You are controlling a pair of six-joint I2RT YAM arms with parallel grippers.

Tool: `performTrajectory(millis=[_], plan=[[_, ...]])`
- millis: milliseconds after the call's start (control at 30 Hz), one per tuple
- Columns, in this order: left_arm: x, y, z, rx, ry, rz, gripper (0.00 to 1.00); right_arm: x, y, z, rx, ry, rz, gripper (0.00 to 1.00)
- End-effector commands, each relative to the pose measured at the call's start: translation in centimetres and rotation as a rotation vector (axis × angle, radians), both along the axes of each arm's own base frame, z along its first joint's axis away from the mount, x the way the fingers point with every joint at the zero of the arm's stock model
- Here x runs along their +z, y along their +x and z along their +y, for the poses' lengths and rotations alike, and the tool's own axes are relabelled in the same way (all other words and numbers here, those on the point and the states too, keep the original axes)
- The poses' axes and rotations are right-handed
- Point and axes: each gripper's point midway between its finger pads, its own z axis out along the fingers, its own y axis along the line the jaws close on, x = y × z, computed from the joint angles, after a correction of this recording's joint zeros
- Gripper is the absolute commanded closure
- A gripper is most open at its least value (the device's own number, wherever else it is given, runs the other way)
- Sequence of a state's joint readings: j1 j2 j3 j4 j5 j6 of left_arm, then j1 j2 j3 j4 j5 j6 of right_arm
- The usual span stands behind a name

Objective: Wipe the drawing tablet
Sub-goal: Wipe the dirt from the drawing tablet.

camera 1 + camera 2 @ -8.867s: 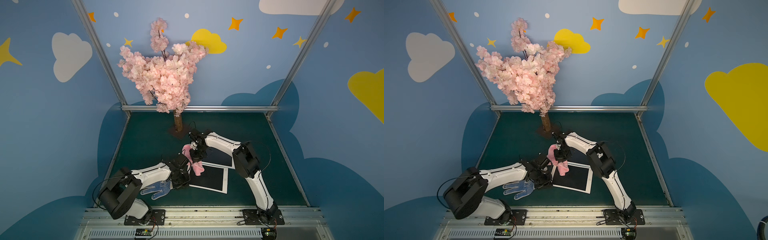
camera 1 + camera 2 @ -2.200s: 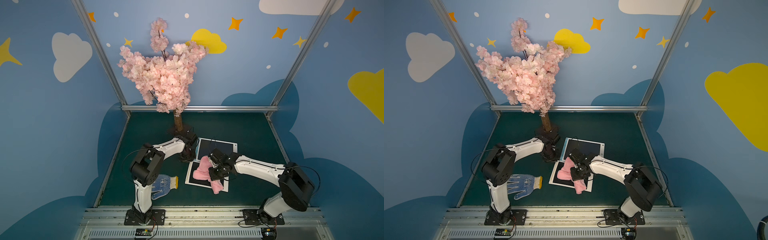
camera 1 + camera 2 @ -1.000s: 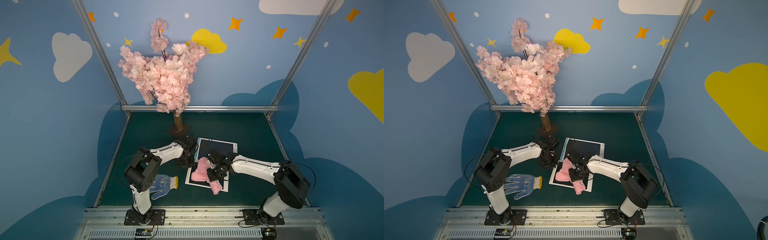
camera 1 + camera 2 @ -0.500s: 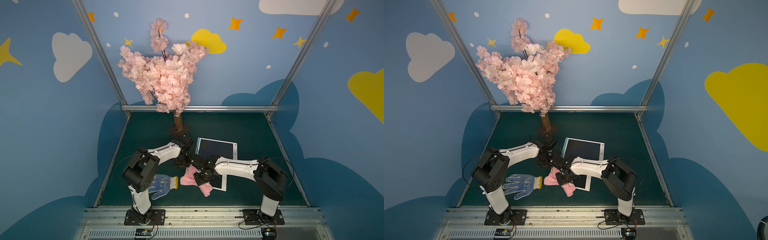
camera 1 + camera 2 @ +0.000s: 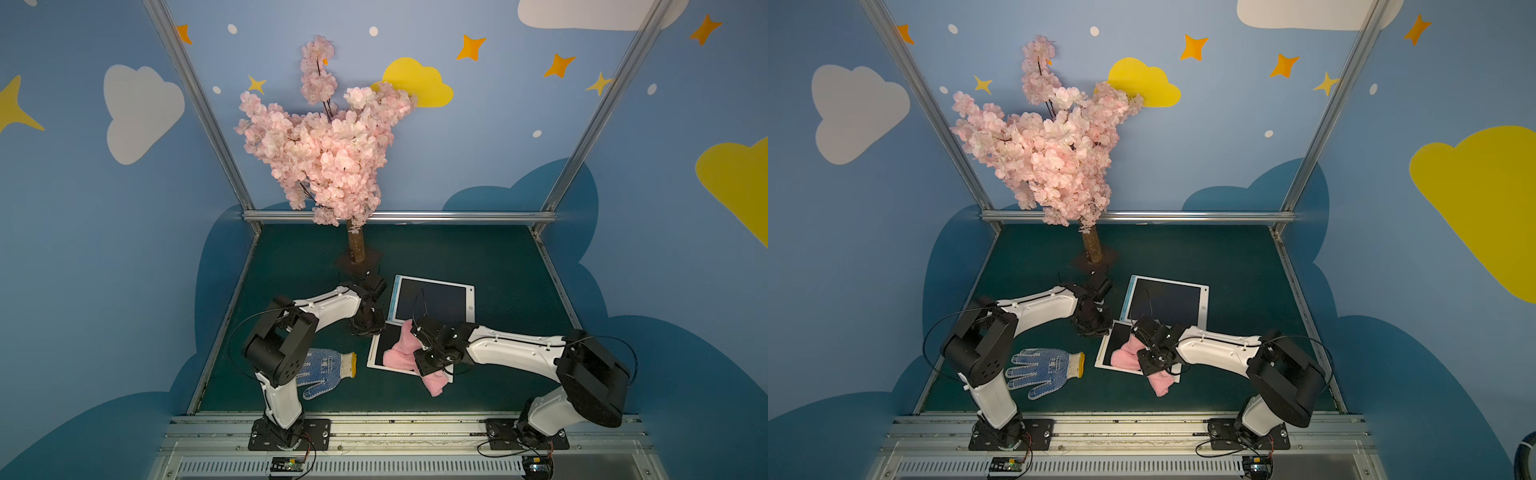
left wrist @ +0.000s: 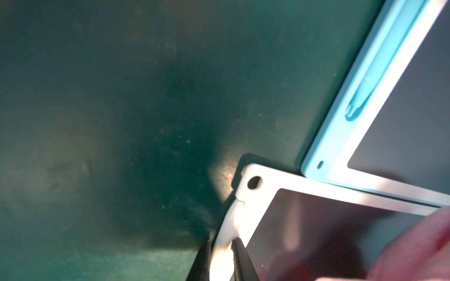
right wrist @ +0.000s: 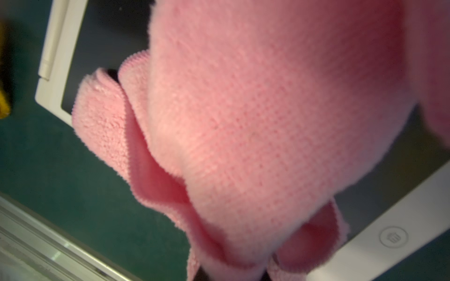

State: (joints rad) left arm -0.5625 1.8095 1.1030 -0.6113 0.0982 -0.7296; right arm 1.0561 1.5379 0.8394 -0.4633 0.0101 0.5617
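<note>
Both tools grip: left tool [image 6: 221,262] pinches the ten-o'clock rim of a flat, white-framed, glossy dark-screened drawing tablet [image 5: 388,338]; right tool [image 7: 232,272] clamps fluffy pink microfibre cloth [image 5: 399,351] against it.

The pink cloth [image 7: 267,121] swallows my right wrist picture: it covers most of the dark screen of the white tablet [image 7: 50,96], and of the right gripper [image 7: 233,276] I get only two dark tips cut off at the edge. A yellow patch [image 7: 3,102] at the border is too blurred to name. My left wrist picture is soft; the left gripper [image 6: 221,261] is cropped to its tips and the blue tablet [image 6: 333,136] runs out of frame. In a top view the left arm [image 5: 286,345] covers the fingers of the glove [image 5: 328,368].
</note>
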Motion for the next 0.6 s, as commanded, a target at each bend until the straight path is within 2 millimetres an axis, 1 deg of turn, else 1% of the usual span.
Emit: performTrajectory(millis=[0, 100, 167, 267, 333, 467, 567], plan=[[-2.5, -2.1, 0.6, -0.014, 0.027, 0.101, 0.81, 1.3, 1.0, 2.4, 0.025, 0.041, -0.160, 1.00], [-2.7, -2.2, 0.7, -0.022, 0.027, 0.111, 0.81, 2.3, 2.2, 5.5, 0.081, 0.055, -0.316, 1.00], [-2.8, -2.4, 0.8, -0.028, 0.029, 0.116, 0.81, 3.0, 2.5, 8.5, 0.143, 0.088, -0.371, 1.00], [-2.8, -2.5, 0.9, -0.032, 0.033, 0.122, 0.81, 2.7, 2.4, 12.1, 0.224, 0.111, -0.400, 1.00], [-2.8, -2.6, 0.9, -0.035, 0.033, 0.120, 0.81, 2.1, 2.1, 13.9, 0.270, 0.127, -0.405, 1.00], [-2.7, -2.5, 0.9, -0.035, 0.032, 0.119, 0.81, 1.3, 1.9, 16.0, 0.305, 0.144, -0.416, 1.00], [-2.8, -2.5, 1.0, -0.036, 0.035, 0.120, 0.81, 0.9, 2.5, 15.8, 0.285, 0.126, -0.427, 1.00]])
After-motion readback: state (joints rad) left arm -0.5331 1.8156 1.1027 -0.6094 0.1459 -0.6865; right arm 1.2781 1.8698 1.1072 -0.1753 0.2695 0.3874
